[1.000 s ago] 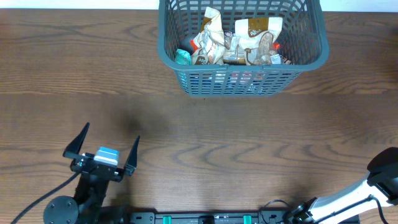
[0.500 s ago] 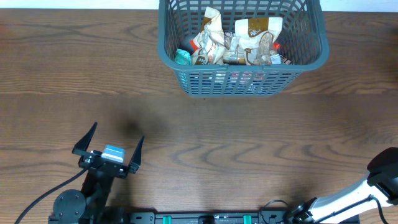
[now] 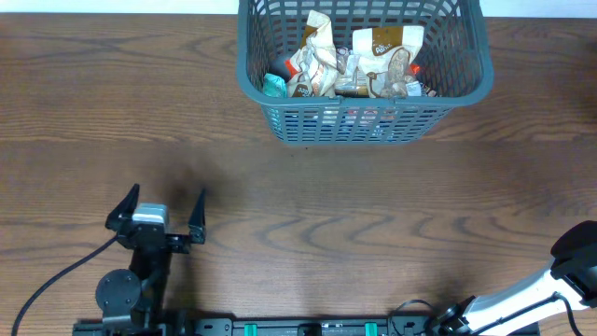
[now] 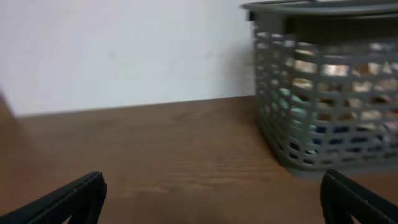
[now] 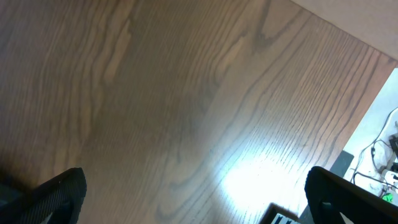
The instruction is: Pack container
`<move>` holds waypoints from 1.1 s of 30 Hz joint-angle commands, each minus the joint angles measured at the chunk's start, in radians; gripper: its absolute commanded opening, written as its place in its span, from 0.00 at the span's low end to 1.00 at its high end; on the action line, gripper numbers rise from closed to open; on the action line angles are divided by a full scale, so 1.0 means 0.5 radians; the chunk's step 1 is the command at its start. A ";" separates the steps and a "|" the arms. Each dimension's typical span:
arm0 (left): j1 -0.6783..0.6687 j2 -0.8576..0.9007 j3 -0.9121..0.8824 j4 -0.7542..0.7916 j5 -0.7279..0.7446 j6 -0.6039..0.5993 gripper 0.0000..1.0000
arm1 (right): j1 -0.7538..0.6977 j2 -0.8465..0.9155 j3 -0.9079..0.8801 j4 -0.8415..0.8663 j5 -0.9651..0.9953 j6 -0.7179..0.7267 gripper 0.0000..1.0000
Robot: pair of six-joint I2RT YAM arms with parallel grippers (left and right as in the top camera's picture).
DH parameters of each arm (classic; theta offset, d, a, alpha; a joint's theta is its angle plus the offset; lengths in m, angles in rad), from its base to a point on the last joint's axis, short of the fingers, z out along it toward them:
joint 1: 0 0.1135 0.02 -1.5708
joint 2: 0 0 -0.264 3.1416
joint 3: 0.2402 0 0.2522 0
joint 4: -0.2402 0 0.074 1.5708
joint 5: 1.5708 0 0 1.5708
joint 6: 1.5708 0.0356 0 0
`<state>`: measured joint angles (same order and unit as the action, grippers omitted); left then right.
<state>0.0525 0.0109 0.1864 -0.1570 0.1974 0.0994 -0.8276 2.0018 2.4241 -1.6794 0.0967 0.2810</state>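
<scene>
The container sits well beyond the left hand (spread wide).

Bright, even light; glare on table; container blurred.

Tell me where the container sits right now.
Overhead, the container sits at the far edge of the table, slightly right of centre, well beyond the open left tool.

The container is dark blue-grey, its sides a lattice of slots. Inside it the snack packets are cream, tan and brown, plus a teal packet. Under it the table is dark brown with wavy wood grain.
</scene>
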 commanded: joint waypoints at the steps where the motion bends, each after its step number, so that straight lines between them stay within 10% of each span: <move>1: 0.005 -0.017 -0.055 0.012 -0.195 -0.210 0.98 | -0.014 -0.008 -0.010 0.000 0.000 0.021 0.99; 33: 0.005 -0.001 -0.269 -0.041 -0.372 -0.192 0.99 | -0.014 -0.008 -0.010 0.000 0.000 0.021 0.99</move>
<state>0.0525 0.0109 0.0807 -0.1749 0.0277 0.0032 -0.8276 2.0022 2.4241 -1.6794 0.0967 0.2810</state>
